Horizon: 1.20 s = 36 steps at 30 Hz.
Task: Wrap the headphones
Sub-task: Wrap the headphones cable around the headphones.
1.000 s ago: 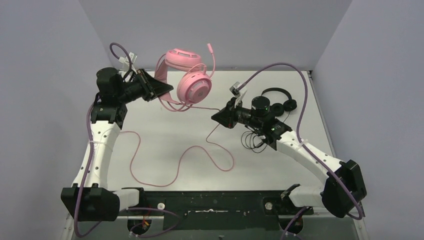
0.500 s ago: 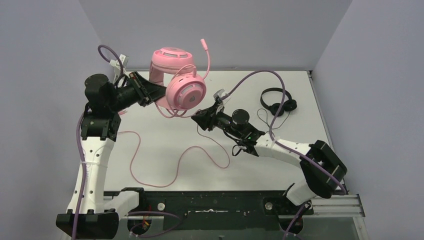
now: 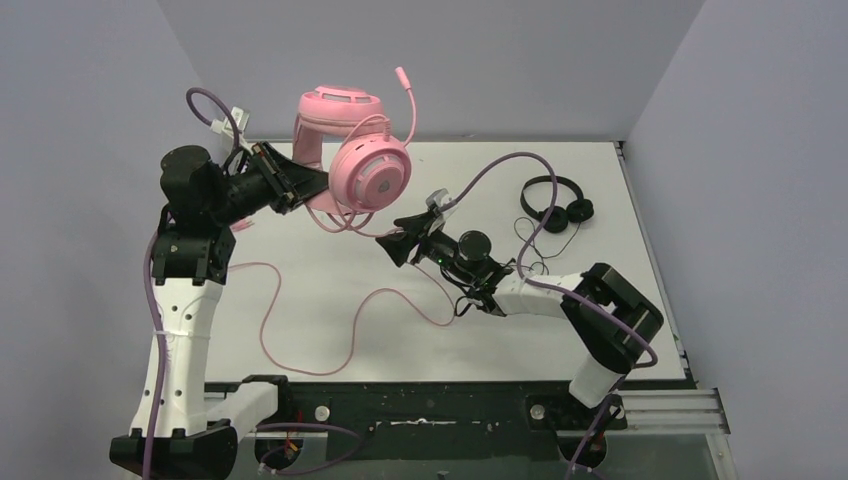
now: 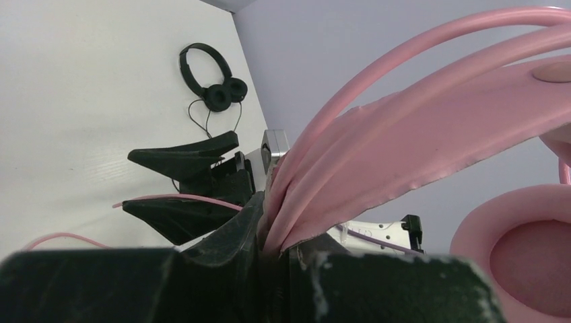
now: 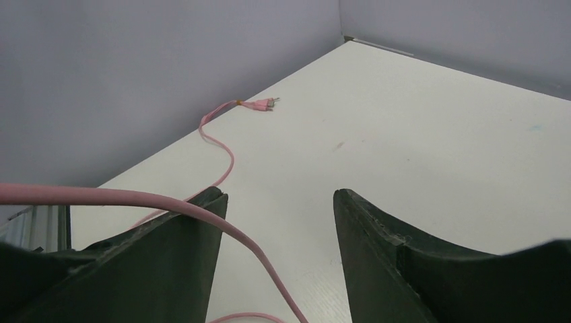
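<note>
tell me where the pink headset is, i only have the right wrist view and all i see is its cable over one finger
Observer: The pink headphones hang in the air, headband clamped in the left hand.
Operator: where does the cable go past my hand
Observer: From the right hand the pink cable drops to the table and snakes in loose curves toward the left arm.
Operator: and the other pair
Observer: The black headphones lie flat at the table's far right, beyond the right arm, thin cord loose.
</note>
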Available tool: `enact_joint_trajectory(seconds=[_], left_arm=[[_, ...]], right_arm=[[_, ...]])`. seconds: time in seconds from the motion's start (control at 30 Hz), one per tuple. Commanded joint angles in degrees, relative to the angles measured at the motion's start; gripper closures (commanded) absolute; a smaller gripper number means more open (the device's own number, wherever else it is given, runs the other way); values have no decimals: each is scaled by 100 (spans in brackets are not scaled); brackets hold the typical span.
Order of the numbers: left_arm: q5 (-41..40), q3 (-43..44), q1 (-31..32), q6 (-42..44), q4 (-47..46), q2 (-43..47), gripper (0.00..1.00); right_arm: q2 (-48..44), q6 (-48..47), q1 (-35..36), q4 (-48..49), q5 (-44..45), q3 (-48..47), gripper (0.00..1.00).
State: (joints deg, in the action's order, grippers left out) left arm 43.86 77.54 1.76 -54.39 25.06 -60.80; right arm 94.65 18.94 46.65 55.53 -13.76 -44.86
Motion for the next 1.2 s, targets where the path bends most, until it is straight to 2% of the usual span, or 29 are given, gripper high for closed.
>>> enact_joint_trajectory(seconds=[0.0, 0.3, 0.37, 0.53, 0.6, 0.7, 0.87, 1.17], left_arm=[[53, 518, -14, -274, -248, 162, 100], [223, 579, -11, -369, -342, 164, 100], [313, 587, -18, -347, -371, 167, 100], [555, 599, -26, -24, -206, 145, 100], [534, 614, -50, 210, 18, 159, 100], [377, 718, -103, 559, 393, 157, 100], [313, 875, -141, 782, 501, 99, 100], [-167, 1000, -144, 1198, 858, 99, 100]], right_arm=[[263, -241, 33, 1260, 26, -3, 40], [1104, -205, -53, 2416, -276, -79, 40], [1246, -71, -155, 2539, -344, -143, 49], [1083, 366, -704, 2739, -603, 239, 91], [826, 357, -956, 2464, -817, 512, 100], [283, 83, -1178, 1921, -1174, 999, 100], [-767, -143, -1640, 886, -1438, 1847, 100], [-2343, -357, -2077, -742, -1771, 2301, 100]])
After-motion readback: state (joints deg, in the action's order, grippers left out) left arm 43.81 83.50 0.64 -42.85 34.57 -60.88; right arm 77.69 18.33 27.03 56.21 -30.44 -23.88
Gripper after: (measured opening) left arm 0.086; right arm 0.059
